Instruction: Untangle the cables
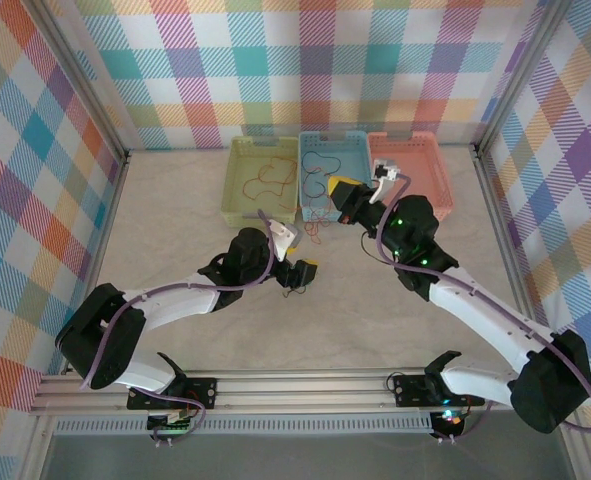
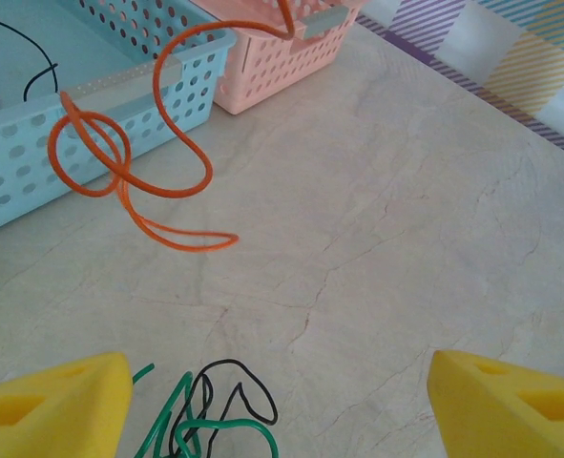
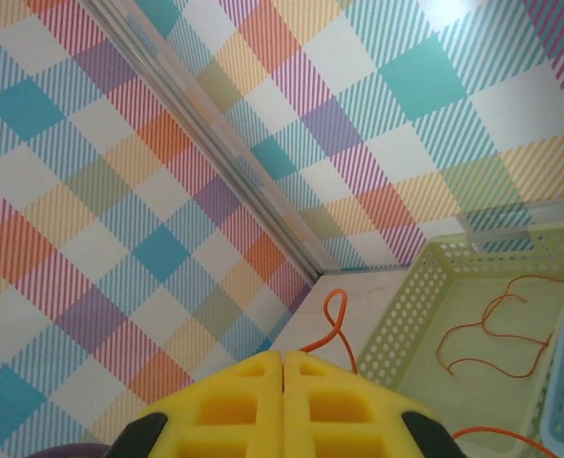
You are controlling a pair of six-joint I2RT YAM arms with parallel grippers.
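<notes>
Left pincer [image 2: 282,401] apart, low over the green and black cables [image 2: 178,405], tangled mid-tabletop [image 2: 406,239]; bare surface runs to the near and right edges. Right pincer [image 3: 282,363] clamped on orange cable [image 2: 121,181], whose loops hang beside the blue basket [image 2: 33,162] near rim.

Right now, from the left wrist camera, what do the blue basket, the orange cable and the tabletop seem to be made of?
The blue basket: likely moulded plastic, matte, with regular round holes in its walls. The orange cable: a thin cord in smooth rubbery or plastic sheath, holding springy loops; core unseen. The tabletop: beige, veined like marble, matte; stone or printed laminate, cannot tell.
</notes>
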